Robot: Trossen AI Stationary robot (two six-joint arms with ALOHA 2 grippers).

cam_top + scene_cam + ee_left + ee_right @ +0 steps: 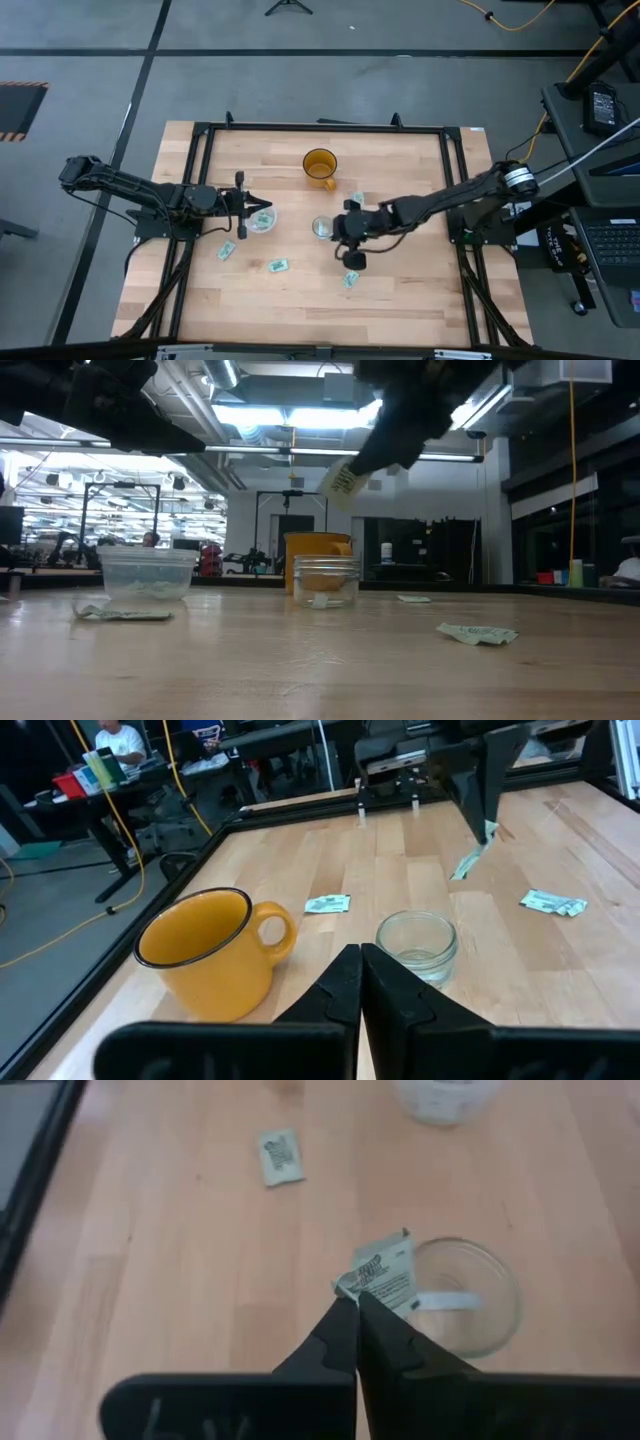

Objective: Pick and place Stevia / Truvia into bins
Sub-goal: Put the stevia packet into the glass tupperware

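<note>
My right gripper [357, 1298] is shut on a pale green-and-white sachet [385, 1272] and hovers just beside and above the small clear round cup [468, 1295], which has a sachet in it. In the high view this gripper [338, 228] is right of that cup [321, 228]. The low view shows the held sachet [342, 482] in the air above the cup [325, 578]. My left gripper [244, 205] is shut and empty beside the shallow clear plastic cup [262, 220], which holds sachets. Loose sachets [227, 250] [278, 265] [351, 280] [358, 197] lie flat on the table. My right gripper pinches the sachet by one corner [360, 1283] between its two fingertips, coming from above and slanting down. The sachet is lifted clear of the table and sticks out tilted beyond the fingertips, next to the small cup's rim.
An amber-orange mug [320, 165] with a handle stands behind the small cup, toward the far edge. A black frame [200, 140] runs around the wooden table top. Bare wood lies along the near edge [300, 310].
</note>
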